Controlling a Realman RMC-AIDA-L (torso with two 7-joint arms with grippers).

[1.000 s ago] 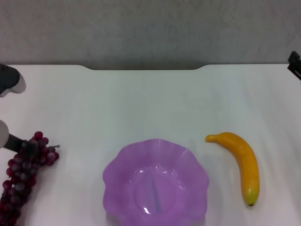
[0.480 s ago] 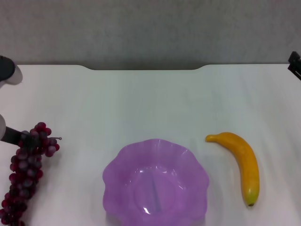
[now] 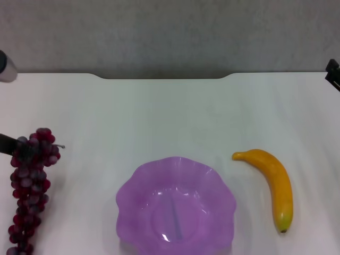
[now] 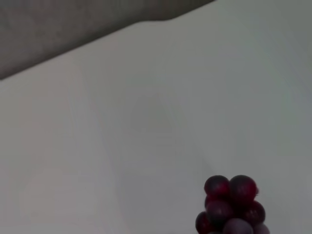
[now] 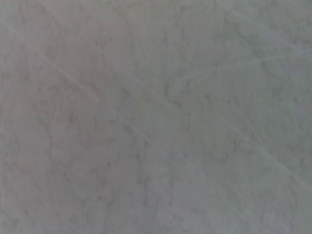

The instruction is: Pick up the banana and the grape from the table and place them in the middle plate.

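At the far left edge, the left gripper [image 3: 16,149] is clamped on the top of the grape [image 3: 29,186], whose bunch hangs long axis downward. The middle plate [image 3: 127,186] lies to its right on the table [image 3: 170,117]. Farther right the banana [image 3: 273,183] rests, nearer the parked right gripper [image 3: 332,71], whose state I cannot tell

Only a mottled grey surface [image 5: 156,117] with faint pale streaks fills the view
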